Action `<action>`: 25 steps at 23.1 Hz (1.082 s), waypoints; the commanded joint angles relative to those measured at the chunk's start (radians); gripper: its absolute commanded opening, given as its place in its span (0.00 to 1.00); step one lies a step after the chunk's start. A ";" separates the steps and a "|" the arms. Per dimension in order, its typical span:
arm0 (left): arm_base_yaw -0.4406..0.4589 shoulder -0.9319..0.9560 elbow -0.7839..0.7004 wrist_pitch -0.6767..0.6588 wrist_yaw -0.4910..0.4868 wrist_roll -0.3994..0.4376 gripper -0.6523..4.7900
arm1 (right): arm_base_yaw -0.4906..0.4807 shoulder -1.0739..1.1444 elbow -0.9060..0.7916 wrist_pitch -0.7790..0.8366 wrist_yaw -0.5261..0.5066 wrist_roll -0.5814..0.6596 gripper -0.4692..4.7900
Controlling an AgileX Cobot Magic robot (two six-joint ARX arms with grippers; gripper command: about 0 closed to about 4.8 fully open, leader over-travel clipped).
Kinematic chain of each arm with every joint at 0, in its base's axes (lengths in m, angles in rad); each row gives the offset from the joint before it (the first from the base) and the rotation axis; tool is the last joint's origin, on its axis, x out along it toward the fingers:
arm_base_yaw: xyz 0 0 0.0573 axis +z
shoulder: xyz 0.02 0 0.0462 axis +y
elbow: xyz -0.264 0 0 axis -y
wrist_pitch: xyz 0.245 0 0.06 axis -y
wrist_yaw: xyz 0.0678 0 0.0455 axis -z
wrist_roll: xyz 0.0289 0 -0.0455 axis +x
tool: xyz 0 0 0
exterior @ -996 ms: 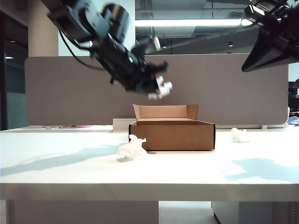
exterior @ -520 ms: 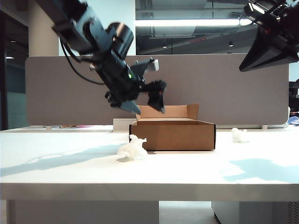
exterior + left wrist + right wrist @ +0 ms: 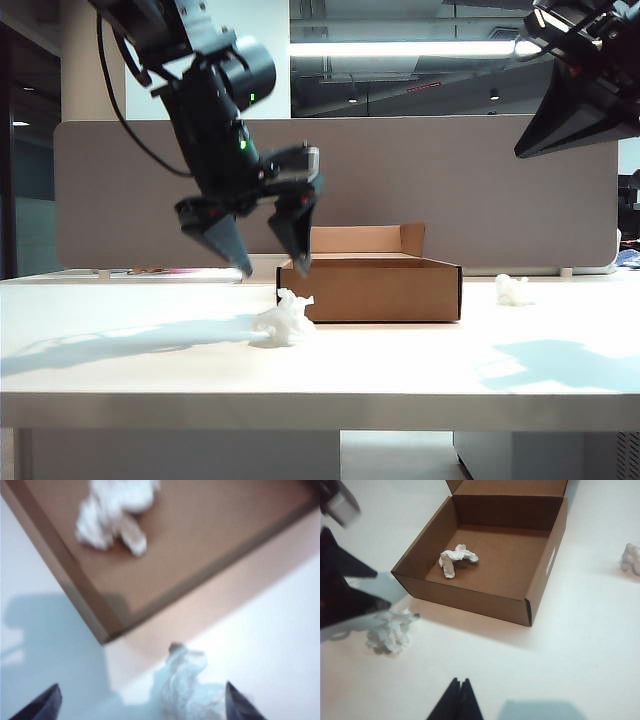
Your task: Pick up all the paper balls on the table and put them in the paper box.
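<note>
- One paper ball (image 3: 456, 559) already lies on the floor of the paper box (image 3: 544, 580), near the wall that faces the left arm.
- A second paper ball (image 3: 283, 318) sits on the worktop (image 3: 400, 375) just beside the box's front left corner; whether it touches the cardboard I cannot tell.
- A third paper ball (image 3: 512, 289) rests on the worktop to the right of the box, a little apart from it.
- The left hand (image 3: 270, 250) hangs above the second ball, tips pointing down, its fingers spread wide with nothing between them. In the left wrist view the ball shows between the two dark tips.
- The right hand (image 3: 456, 700) is held high at the upper right of the exterior view, well apart from everything, its fingers pressed together and empty.
- The wads look very light, soft and crushable, with no fragile part; they should yield under a squeeze and not slip.
- Judged from this, the best hold is across the lumpy middle of the near wad, fingers lowered on either side to the worktop.
- A loose edge alone might tear or unfold, so the bulk is the safer hold.
- The nearby box wall may crowd one finger.
</note>
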 commanded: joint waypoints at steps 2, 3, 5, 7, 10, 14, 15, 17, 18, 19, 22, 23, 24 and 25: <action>-0.002 0.045 0.002 -0.023 0.058 -0.027 0.88 | 0.000 -0.003 0.007 0.042 0.029 -0.019 0.08; -0.002 0.054 0.002 -0.024 0.092 -0.032 0.88 | 0.000 -0.003 0.008 0.063 0.053 -0.031 0.08; -0.004 0.074 0.002 -0.024 0.137 -0.040 0.88 | -0.001 0.005 0.023 0.101 0.097 -0.031 0.08; -0.009 0.087 0.002 -0.029 0.134 -0.049 0.85 | -0.002 0.045 0.072 0.089 0.111 -0.040 0.08; -0.016 0.094 0.001 -0.043 0.134 -0.048 0.75 | -0.006 0.153 0.183 0.070 0.111 -0.056 0.08; -0.018 0.094 0.001 -0.069 0.133 -0.048 0.38 | -0.031 0.250 0.290 0.071 0.112 -0.056 0.08; -0.018 0.094 0.001 -0.069 0.133 -0.048 0.34 | -0.046 0.272 0.314 0.070 0.113 -0.056 0.08; -0.018 0.093 0.002 -0.066 0.133 -0.048 0.24 | -0.077 0.328 0.366 0.069 0.112 -0.056 0.08; -0.018 0.093 0.003 -0.065 0.133 -0.042 0.20 | -0.089 0.351 0.385 0.068 0.113 -0.056 0.08; -0.018 0.092 0.006 -0.068 0.134 -0.037 0.17 | -0.099 0.367 0.399 0.066 0.114 -0.056 0.08; -0.018 0.076 0.063 -0.118 0.133 -0.037 0.14 | -0.153 0.463 0.450 0.059 0.114 -0.056 0.08; -0.018 0.072 0.100 -0.131 0.134 -0.037 0.14 | -0.173 0.499 0.457 0.061 0.114 -0.056 0.08; -0.018 0.068 0.126 -0.142 0.133 -0.037 0.14 | -0.182 0.517 0.457 0.064 0.115 -0.056 0.08; -0.018 0.068 0.173 -0.142 0.133 -0.037 0.14 | -0.193 0.546 0.457 0.065 0.114 -0.056 0.08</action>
